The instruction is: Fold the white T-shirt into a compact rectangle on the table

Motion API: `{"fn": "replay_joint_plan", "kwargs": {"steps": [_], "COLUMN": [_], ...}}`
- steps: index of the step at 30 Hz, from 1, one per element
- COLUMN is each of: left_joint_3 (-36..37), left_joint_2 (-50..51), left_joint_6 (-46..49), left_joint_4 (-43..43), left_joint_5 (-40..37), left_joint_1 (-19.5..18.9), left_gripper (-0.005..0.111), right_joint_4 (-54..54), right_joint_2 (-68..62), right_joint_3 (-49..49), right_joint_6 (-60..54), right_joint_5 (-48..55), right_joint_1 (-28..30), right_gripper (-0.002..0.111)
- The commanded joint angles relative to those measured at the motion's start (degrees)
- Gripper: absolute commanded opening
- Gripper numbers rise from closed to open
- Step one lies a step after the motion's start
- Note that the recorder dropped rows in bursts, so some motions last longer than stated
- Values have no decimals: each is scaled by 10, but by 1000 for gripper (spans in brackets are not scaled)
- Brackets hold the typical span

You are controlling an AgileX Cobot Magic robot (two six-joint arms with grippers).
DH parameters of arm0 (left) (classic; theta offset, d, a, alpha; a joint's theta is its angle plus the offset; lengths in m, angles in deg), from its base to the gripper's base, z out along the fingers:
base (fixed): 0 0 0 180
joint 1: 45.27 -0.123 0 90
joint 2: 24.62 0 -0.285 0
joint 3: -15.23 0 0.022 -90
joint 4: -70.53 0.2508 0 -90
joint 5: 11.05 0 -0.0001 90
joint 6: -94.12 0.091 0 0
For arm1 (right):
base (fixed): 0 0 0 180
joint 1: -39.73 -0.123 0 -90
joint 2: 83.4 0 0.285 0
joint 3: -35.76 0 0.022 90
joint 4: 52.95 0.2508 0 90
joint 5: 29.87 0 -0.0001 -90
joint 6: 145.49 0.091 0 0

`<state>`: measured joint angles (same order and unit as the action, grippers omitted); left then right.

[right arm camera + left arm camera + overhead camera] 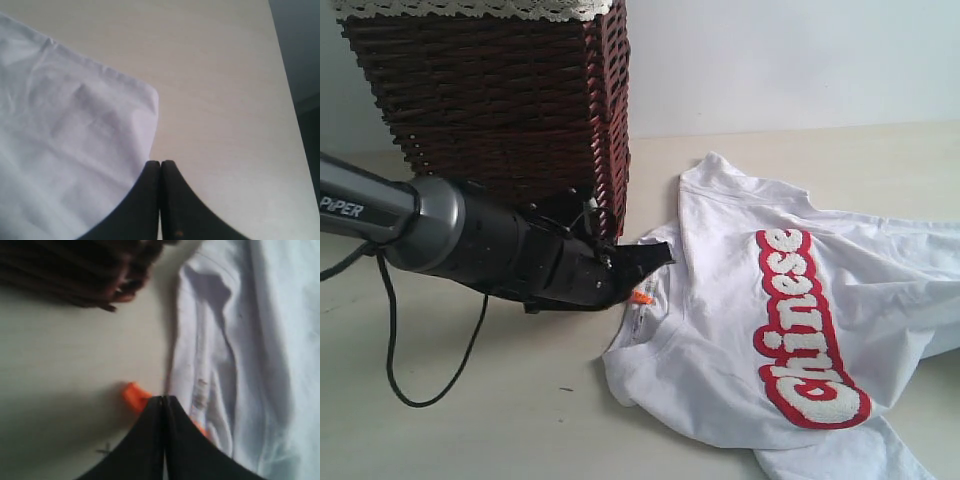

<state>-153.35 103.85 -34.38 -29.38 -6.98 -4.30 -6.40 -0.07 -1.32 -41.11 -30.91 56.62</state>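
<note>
shirt (720,300) lies rumpled on the surface (470,430). left fingers (162,407), pressed together, empty, sit at its collar by the tag (134,396); right fingers (160,170) hold its edge up near a corner. spread the left ones before pinching fabric.

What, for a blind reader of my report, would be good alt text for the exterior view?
A white T-shirt with red-outlined "Chinese" lettering lies rumpled on a cream table; the left gripper, shut, is beside the shirt's orange neck tag. A brown wicker basket stands behind the gripper.
</note>
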Motion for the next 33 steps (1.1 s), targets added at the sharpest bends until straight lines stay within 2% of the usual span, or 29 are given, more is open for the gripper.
{"fn": "replay_joint_plan", "kwargs": {"steps": [1,5,8,12,18,26,33], "left_joint_3": [28,48,48,29,-5,-19,-8], "left_joint_2": [-23,-24,-41,-62,-11,19,17], "left_joint_6": [23,23,49,129,141,141,136], "left_joint_4": [0,0,0,0,0,22,35], "left_joint_5": [29,47,-5,-55,-152,-94,-76], "left_joint_1": [-4,-4,-3,9,12,13,12], "left_gripper": [0,0,0,0,0,0,0], "right_joint_4": [-5,-5,2,5,4,4,4], "right_joint_2": [0,0,0,0,0,0,14], "right_joint_3": [-3,-3,-3,-3,-3,-3,-3], "right_joint_6": [-3,-3,8,18,7,7,7], "right_joint_5": [4,0,-21,-16,7,16,51], "right_joint_1": [3,3,3,3,3,3,3], "right_gripper": [0,0,0,0,0,0,0]}}
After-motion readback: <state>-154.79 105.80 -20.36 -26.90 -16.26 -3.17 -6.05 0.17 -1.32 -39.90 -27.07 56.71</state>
